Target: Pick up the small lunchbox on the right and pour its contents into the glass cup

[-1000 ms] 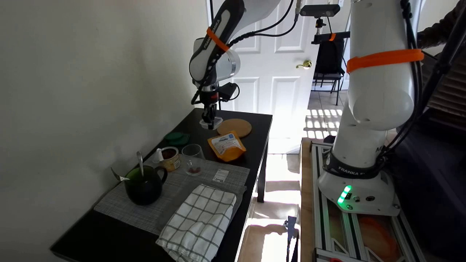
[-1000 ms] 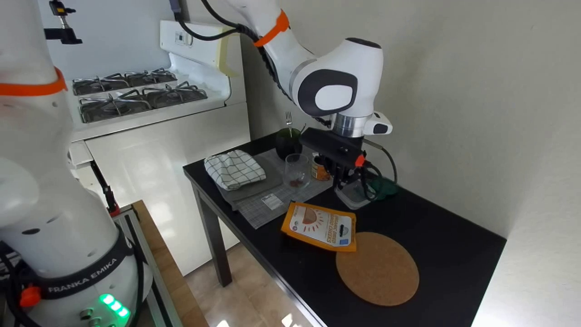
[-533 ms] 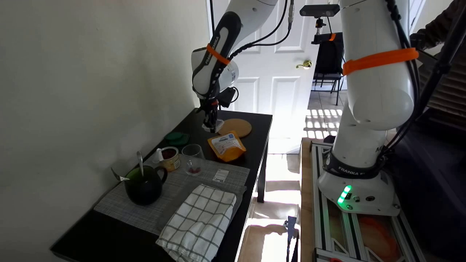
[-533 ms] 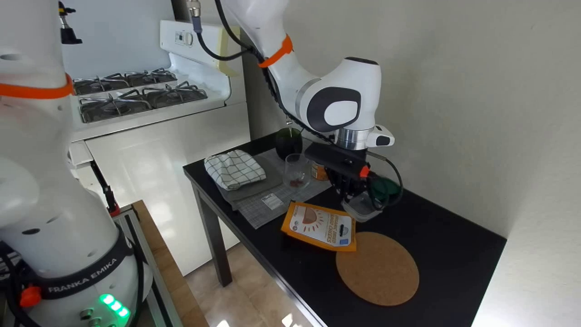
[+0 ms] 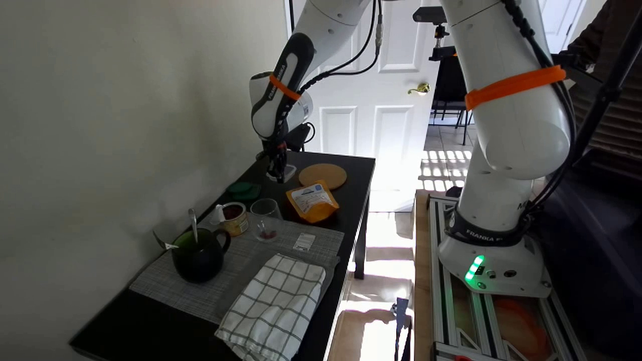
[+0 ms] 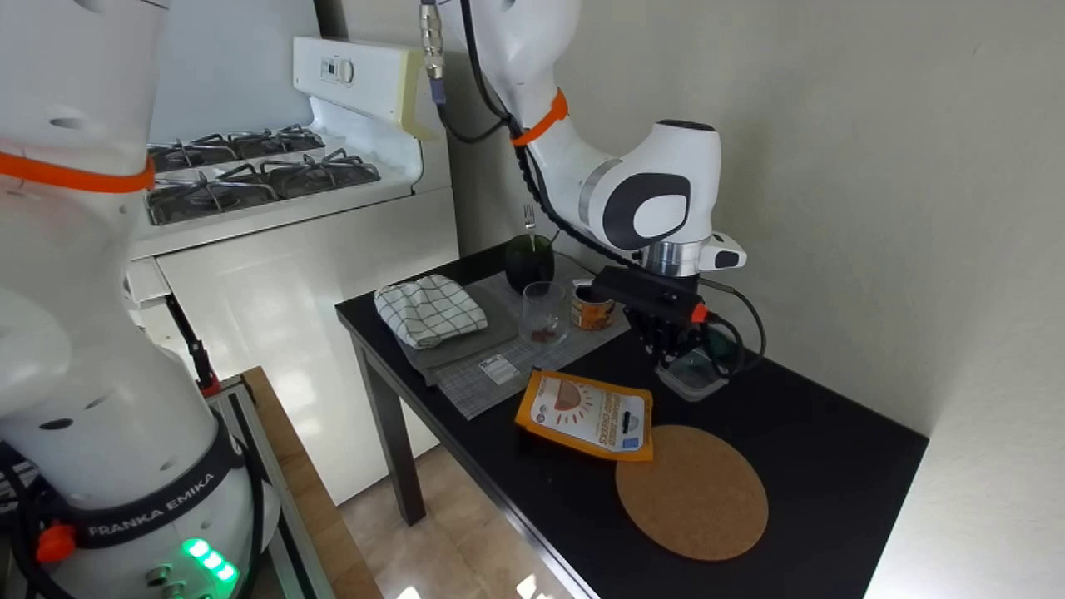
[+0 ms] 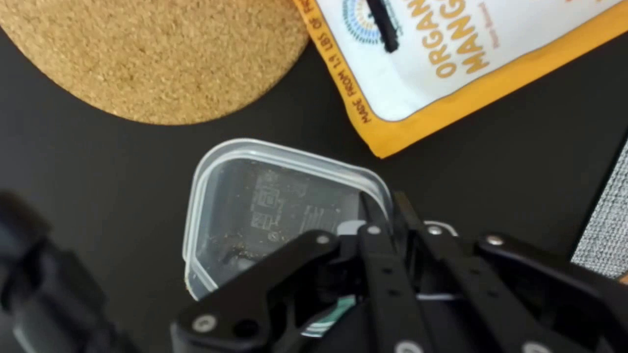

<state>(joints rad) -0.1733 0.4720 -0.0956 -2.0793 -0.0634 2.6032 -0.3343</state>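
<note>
The small lunchbox is a clear plastic container (image 7: 284, 201), open at the top, with small crumbs on its bottom. It also shows in both exterior views (image 5: 289, 173) (image 6: 692, 380). My gripper (image 7: 390, 208) is shut on its side wall, one finger inside and one outside; it shows in both exterior views (image 5: 278, 173) (image 6: 663, 348). The box is roughly upright; its height over the table is hard to tell. The clear glass cup (image 5: 266, 220) (image 6: 545, 312) stands upright on the placemat with red bits at its bottom. It is out of the wrist view.
An orange-and-white pouch (image 6: 591, 416) (image 7: 441, 63) and a round cork mat (image 6: 691, 499) (image 7: 162, 59) lie near the box. A tan can (image 5: 235, 220), dark mug with cutlery (image 5: 198, 260), checkered cloth (image 5: 276, 301) and green lid (image 5: 244, 190) are on the table. A wall runs behind.
My gripper and the lunchbox have first dropped slightly, then shifted closer to the wall, away from the cup. The cup, pouch and other table items have not moved.
</note>
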